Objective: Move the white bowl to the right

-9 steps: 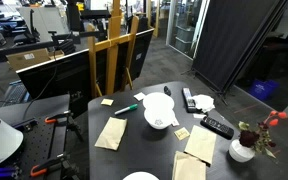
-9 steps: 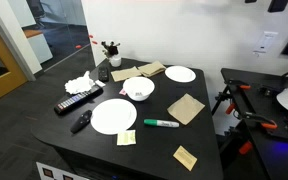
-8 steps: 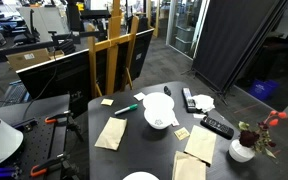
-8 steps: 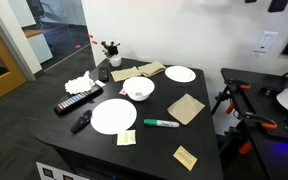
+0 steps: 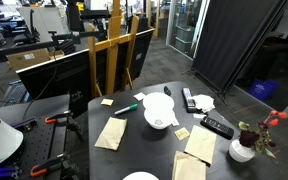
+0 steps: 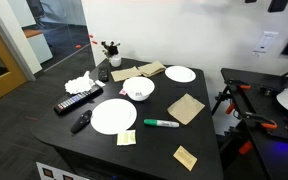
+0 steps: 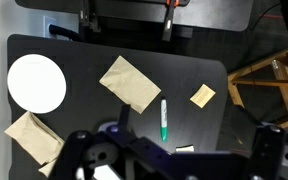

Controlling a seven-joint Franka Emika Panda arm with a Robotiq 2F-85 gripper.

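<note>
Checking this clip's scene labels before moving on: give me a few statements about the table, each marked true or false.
1. The white bowl stands upright on the black table. True.
2. The green marker lies inside the bowl. False: it lies on the table, beside a brown napkin.
3. A vase with red flowers stands on the table. True.
4. Only one remote control is on the table. False: two remotes lie there.
</note>
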